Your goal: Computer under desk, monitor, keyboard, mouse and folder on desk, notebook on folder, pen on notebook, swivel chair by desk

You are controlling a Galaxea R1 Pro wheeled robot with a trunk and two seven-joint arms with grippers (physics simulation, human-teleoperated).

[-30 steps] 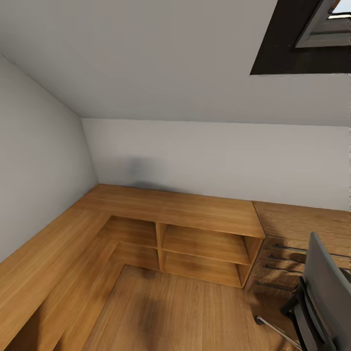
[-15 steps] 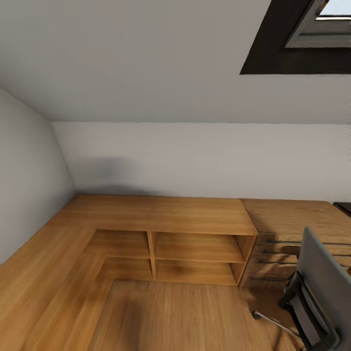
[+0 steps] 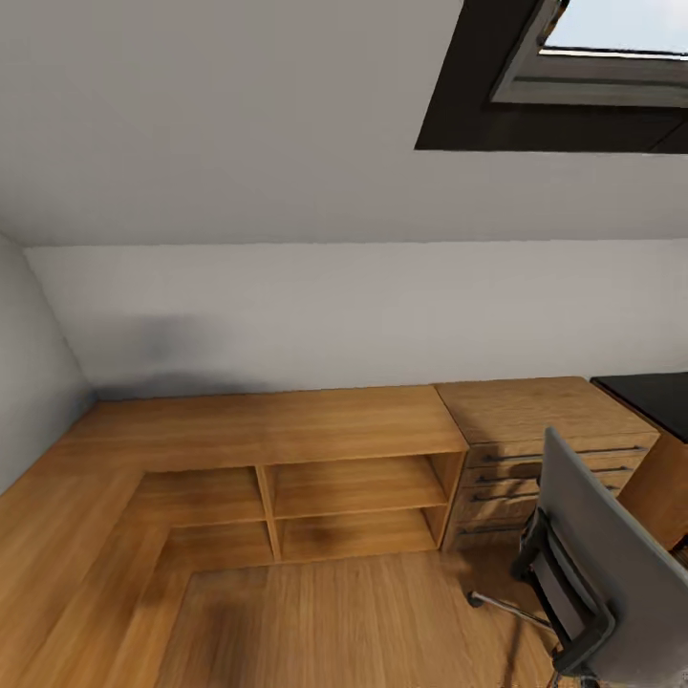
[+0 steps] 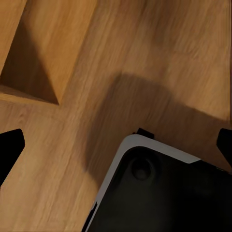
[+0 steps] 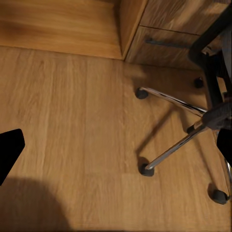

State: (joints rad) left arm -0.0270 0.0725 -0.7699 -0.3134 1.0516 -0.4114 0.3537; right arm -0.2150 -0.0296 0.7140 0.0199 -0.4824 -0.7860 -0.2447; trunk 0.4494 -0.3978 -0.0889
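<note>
The left jaws stand spread wide over the wooden plank floor, holding nothing; below them sits the robot's own black, white-edged base, with a wooden shelf unit's corner beyond. In the head view a low L-shaped wooden shelf unit meets a wooden drawer cabinet, then a black-topped surface at the right edge. The right jaws also gape, empty, above the floor; the grey swivel chair stands just beside them, its chrome legs and black castors spread below the jaws, near the drawers
</note>
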